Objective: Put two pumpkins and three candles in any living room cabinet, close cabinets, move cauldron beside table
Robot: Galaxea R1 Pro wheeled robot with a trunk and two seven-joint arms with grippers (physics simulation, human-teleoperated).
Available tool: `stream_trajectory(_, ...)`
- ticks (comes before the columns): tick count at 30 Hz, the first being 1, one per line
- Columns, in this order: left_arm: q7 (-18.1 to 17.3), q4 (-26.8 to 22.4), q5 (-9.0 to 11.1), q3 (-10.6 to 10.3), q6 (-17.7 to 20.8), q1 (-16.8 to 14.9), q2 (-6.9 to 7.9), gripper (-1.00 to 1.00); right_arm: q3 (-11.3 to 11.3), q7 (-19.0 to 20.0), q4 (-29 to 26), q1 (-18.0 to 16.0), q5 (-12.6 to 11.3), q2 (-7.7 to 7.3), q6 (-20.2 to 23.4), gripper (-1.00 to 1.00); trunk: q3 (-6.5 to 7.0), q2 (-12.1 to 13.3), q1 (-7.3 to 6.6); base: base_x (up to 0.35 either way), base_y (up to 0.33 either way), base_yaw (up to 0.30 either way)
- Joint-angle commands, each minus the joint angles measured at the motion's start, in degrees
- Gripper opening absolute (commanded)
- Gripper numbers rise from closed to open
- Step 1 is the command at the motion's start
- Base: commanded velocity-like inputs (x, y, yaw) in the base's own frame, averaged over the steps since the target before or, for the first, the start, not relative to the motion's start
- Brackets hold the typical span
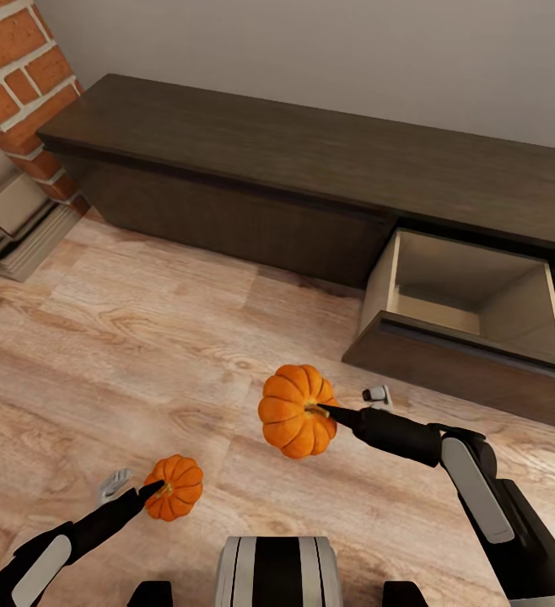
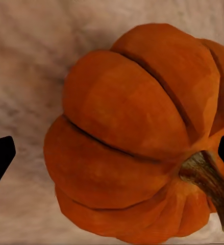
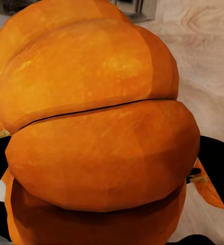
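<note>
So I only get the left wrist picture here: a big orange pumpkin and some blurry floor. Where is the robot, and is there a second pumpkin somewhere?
Observer: Yes. The right gripper holds the second pumpkin up above the wooden floor.
Operator: And mine, is it held too?
Observer: No, the left gripper is open over your pumpkin, lower and nearer the robot.
Operator: Is there anywhere to put them?
Observer: A long dark cabinet stands along the wall ahead, and one drawer at its right end is pulled out, pale inside and with nothing showing in it.
Operator: Anything else around?
Observer: A brick fireplace at the cabinet's left end.
</note>
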Motion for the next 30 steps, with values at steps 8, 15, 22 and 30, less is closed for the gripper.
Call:
stream_trajectory(8,-2.8,0.1,0.4,-0.5,0.3,0.0,0.06,1.00,0.0,0.3,0.4,0.0,-0.2,-0.06,0.3,-1.00,-0.25,0.0,0.02,0.000,0.000,0.000)
stream_trajectory(15,-2.9,0.1,0.4,-1.6,0.3,0.0,0.06,1.00,0.0,0.3,0.5,0.0,-0.1,-0.06,0.3,-1.00,-1.36,-0.1,0.15,0.000,0.000,0.000)
stream_trajectory(22,-2.9,0.1,0.4,-1.6,0.3,0.0,0.06,1.00,0.0,0.3,0.6,0.0,0.0,-0.04,0.3,-1.00,-1.36,-0.1,0.15,0.000,0.000,0.000)
stream_trajectory(30,-2.9,0.1,0.4,-1.7,0.2,0.0,0.06,1.00,0.0,0.2,0.7,0.0,0.3,-0.05,0.2,-1.00,-2.24,-0.1,0.25,0.000,0.000,0.000)
